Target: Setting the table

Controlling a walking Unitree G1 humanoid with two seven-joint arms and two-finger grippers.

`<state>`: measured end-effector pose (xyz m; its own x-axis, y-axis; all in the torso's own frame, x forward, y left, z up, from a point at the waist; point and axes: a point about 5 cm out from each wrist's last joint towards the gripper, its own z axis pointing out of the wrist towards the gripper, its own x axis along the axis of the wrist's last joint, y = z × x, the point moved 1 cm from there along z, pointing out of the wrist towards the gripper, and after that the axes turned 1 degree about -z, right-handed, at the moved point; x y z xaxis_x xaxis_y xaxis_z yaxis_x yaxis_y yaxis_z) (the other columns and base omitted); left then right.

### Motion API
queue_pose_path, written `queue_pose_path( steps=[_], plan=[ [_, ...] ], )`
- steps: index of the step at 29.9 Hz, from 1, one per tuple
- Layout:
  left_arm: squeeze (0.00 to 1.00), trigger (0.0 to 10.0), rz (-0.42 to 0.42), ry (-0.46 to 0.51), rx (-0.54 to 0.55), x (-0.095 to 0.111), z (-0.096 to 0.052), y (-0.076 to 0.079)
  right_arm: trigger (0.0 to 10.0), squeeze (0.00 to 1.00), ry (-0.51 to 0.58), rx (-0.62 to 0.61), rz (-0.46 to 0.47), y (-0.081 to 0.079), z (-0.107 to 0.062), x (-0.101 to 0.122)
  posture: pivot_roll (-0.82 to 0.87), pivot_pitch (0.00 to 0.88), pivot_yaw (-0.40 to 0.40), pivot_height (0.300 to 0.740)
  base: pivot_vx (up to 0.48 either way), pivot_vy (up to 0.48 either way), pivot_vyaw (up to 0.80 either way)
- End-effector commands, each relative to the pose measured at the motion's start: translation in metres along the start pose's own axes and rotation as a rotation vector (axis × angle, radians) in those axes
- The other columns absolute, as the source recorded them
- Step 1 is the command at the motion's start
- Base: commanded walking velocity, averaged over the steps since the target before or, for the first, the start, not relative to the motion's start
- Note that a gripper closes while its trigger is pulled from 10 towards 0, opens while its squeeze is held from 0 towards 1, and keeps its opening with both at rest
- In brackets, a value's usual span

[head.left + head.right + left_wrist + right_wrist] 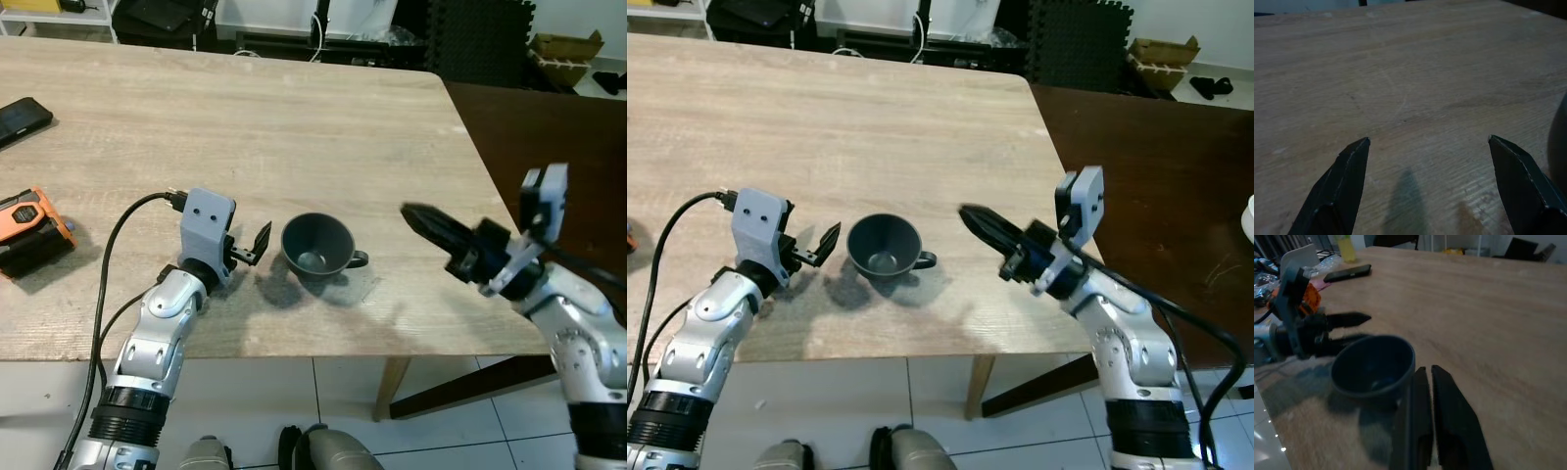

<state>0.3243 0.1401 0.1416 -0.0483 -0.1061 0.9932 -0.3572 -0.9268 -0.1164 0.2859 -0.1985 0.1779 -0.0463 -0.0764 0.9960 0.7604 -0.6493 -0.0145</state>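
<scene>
The cup [316, 246] stands upright near your worktop's [294, 127] front edge, handle toward the right tool [423, 223], whose fingers are together, apart from it. Your left tool [253, 245] sits just beside it, fingers spread. Farther left lies an orange device [29, 228], then a phone [22, 117].

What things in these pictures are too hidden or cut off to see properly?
- Dark cup: in the left wrist view the picture's edge cuts it to a dark sliver.
- Black phone: the left eye view's edge crops it.
- Orange device: cropped at that same edge; its label is too small to read.
- Right gripper: blurred in the eye views; the right wrist view shows its fingers together.
</scene>
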Motion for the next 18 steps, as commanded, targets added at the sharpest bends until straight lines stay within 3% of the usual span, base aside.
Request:
queue_pose_path(
  steps=[1,2,3,10,13,18],
  plan=[
    [0.00,10.0,-0.002,-0.015,-0.016,-0.005,0.001,0.006,10.0,0.69,-0.039,0.024,0.006,-0.001,-0.008,-0.007,0.08,0.063,-0.066,0.740,0.000,0.000,0.00],
    [0.00,10.0,-0.002,-0.015,-0.016,-0.005,0.001,0.006,10.0,0.69,-0.039,0.024,0.006,-0.001,-0.008,-0.007,0.08,0.063,-0.066,0.740,0.000,0.000,0.00],
    [0.00,10.0,-0.002,-0.016,-0.017,-0.005,0.000,0.005,10.0,1.00,-0.084,0.012,0.020,0.004,-0.019,-0.023,0.08,0.063,-0.066,0.740,0.000,0.000,0.00],
    [0.00,10.0,0.000,-0.014,-0.021,-0.005,0.001,0.006,10.0,1.00,-0.072,-0.026,0.056,0.015,-0.025,-0.038,0.08,0.065,-0.063,0.740,0.000,0.000,0.00],
    [0.00,10.0,0.000,-0.013,-0.022,-0.005,0.001,0.006,10.0,1.00,-0.073,0.013,0.104,0.015,-0.023,-0.047,0.09,0.090,-0.067,0.740,0.000,0.000,0.00],
    [0.00,10.0,0.003,-0.014,-0.025,-0.004,0.000,0.006,10.0,1.00,-0.086,0.036,0.099,0.018,-0.017,-0.050,0.09,0.112,-0.068,0.740,0.000,0.000,0.00]
  ],
)
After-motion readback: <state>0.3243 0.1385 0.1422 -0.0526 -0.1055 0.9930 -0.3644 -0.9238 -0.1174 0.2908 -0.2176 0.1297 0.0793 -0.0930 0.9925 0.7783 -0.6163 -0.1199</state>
